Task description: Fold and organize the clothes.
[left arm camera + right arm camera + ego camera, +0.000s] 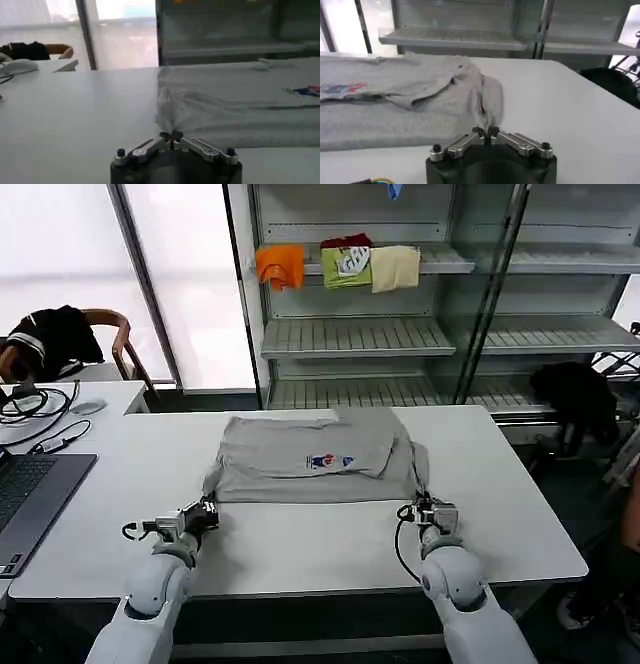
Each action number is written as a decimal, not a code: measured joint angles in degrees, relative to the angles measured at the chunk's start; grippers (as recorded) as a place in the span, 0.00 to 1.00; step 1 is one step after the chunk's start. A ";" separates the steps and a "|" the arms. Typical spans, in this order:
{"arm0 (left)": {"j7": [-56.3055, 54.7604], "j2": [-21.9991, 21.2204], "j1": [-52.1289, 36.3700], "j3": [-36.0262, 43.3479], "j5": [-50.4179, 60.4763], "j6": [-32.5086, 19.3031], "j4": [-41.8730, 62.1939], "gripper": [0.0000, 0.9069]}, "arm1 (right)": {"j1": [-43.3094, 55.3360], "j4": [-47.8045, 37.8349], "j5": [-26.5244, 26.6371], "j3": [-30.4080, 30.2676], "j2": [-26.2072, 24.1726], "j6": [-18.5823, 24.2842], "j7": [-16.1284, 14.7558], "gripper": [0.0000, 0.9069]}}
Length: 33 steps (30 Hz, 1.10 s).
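A light grey T-shirt [315, 459] lies partly folded across the far half of the white table [300, 549], its small multicoloured chest print [330, 461] facing up. My left gripper [205, 509] is at the shirt's near left corner, shut on a pinch of the cloth. In the left wrist view the fabric [240, 110] gathers to a point at that gripper [170, 135]. At the near right corner my right gripper [425, 506] is shut on a raised fold. In the right wrist view the shirt [395, 100] runs into the closed right gripper [486, 131].
A laptop [30, 494], cables [35, 404] and a mouse [88, 407] occupy the left side. Behind the table a shelf [350, 334] holds orange [281, 265], green [346, 266] and cream [396, 267] folded garments. A black garment [55, 334] drapes a chair at far left.
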 measured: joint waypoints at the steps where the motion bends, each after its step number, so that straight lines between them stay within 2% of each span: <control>1: -0.09 0.04 0.45 -0.17 0.02 0.00 -0.93 0.02 | -0.52 1.10 0.02 0.06 -0.09 0.01 0.18 0.00; 17: -0.45 0.33 11.84 -3.15 0.70 -0.54 -15.43 0.02 | -11.35 14.22 0.02 1.77 -1.67 0.33 2.21 0.00; 33: -0.06 -1.37 26.34 -4.97 3.77 -2.58 -26.07 0.02 | -24.99 21.33 -0.59 3.46 -3.97 2.64 3.29 0.00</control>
